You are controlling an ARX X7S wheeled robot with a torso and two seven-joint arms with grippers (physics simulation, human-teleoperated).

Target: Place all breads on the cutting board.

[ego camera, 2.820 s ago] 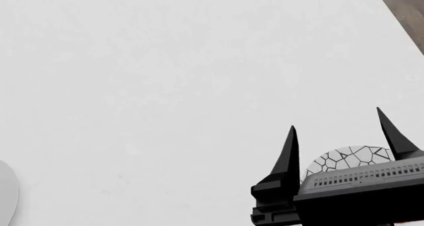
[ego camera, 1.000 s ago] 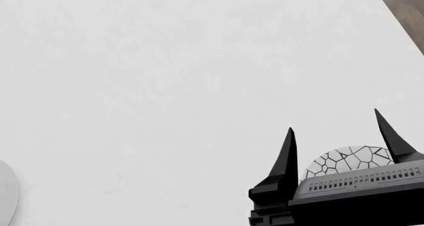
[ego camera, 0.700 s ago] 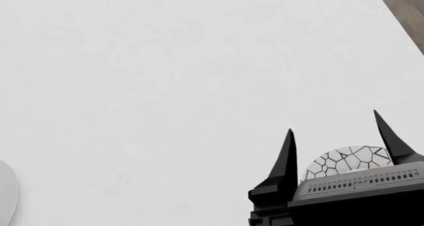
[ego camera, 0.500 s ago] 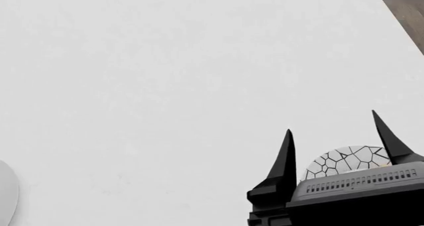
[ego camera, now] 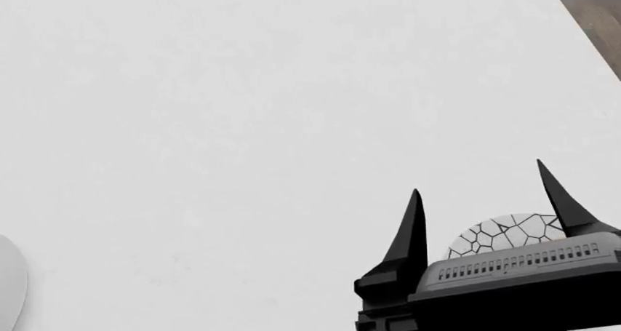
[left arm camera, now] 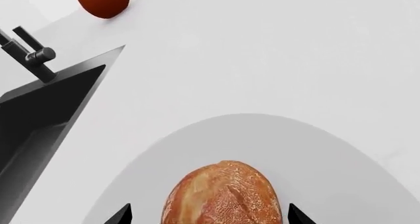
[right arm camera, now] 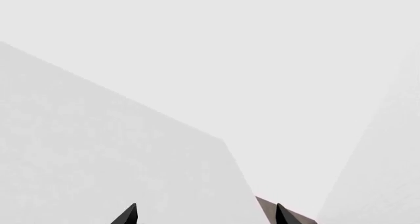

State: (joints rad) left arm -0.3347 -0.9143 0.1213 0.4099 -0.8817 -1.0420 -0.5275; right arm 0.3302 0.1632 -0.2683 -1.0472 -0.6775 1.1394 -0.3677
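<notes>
In the left wrist view a round crusty roll [left arm camera: 220,194], orange-brown with a paler streak, lies on a plain white round plate [left arm camera: 328,155]. My left gripper [left arm camera: 208,215] is open, one fingertip on each side of the roll and apart from it. A smooth dark reddish-brown round thing [left arm camera: 102,0] sits far off on the counter; I cannot tell whether it is the other roll. My right gripper [ego camera: 482,200] is open and empty over the white counter; it also shows in the right wrist view [right arm camera: 204,215]. The cutting board is out of view.
A white plate with a black cracked-mosaic rim [ego camera: 505,233] lies just behind my right gripper. A black sink [left arm camera: 39,120] with a faucet [left arm camera: 33,54] is beside the plain plate. The plain plate's edge [ego camera: 8,280] shows at the head view's left. Dark floor [ego camera: 592,25] lies beyond the counter's edge.
My right gripper has shifted a little to the left in the head view and stays open. Nothing else has moved.
</notes>
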